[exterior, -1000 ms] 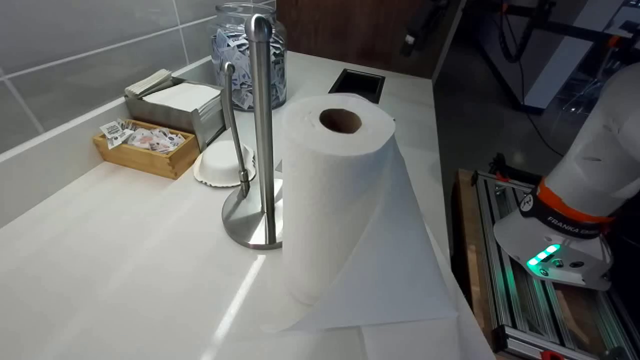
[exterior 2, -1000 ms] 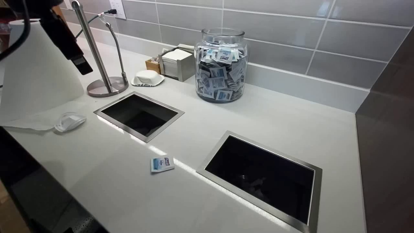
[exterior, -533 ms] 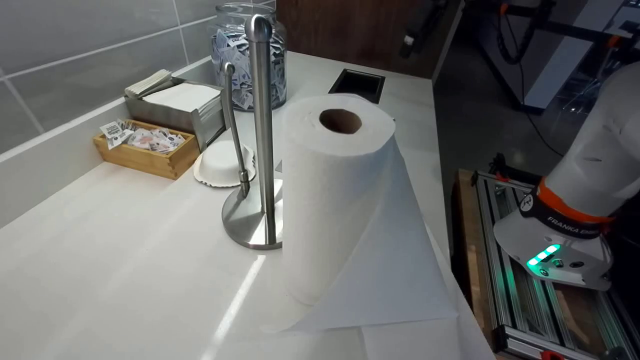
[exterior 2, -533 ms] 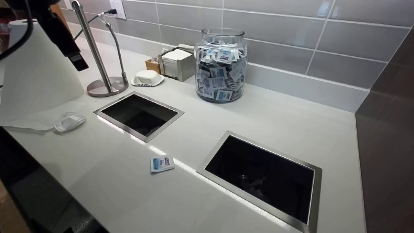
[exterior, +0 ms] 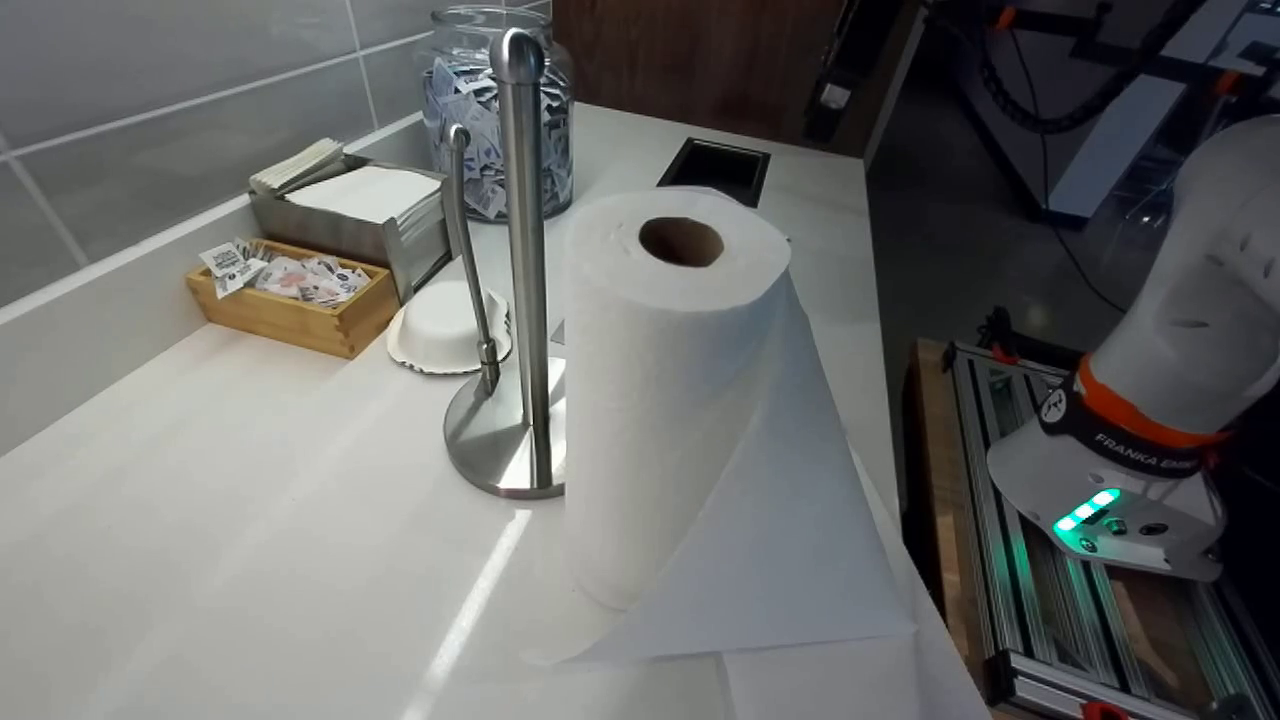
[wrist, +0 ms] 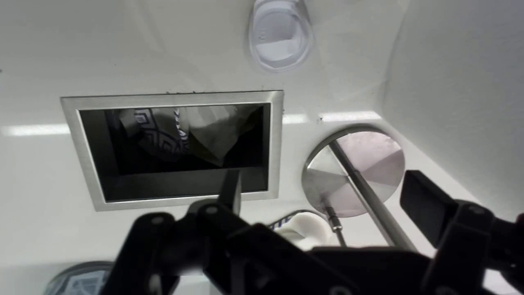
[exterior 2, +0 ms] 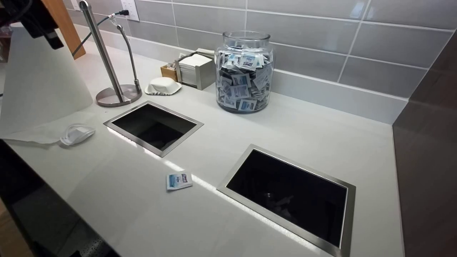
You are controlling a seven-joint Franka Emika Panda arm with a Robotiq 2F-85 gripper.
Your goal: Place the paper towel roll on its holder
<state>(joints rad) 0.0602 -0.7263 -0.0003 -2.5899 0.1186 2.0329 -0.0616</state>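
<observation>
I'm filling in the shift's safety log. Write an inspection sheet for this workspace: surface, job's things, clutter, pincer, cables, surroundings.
Surface: white counter with two metal-framed openings.
Job's things: paper towel roll upright beside the holder, not on it; loose sheet spread out.
Clutter: lone sachet, translucent plastic piece, upturned paper bowl, napkin dispenser, wooden box of packets, jar of sachets.
Pincer: jaws apart, nothing held.
Cables: cord by the wall outlet; ribbed black cable near the arm.
Surroundings: gray tiled wall; dark panel at the counter's end.
</observation>
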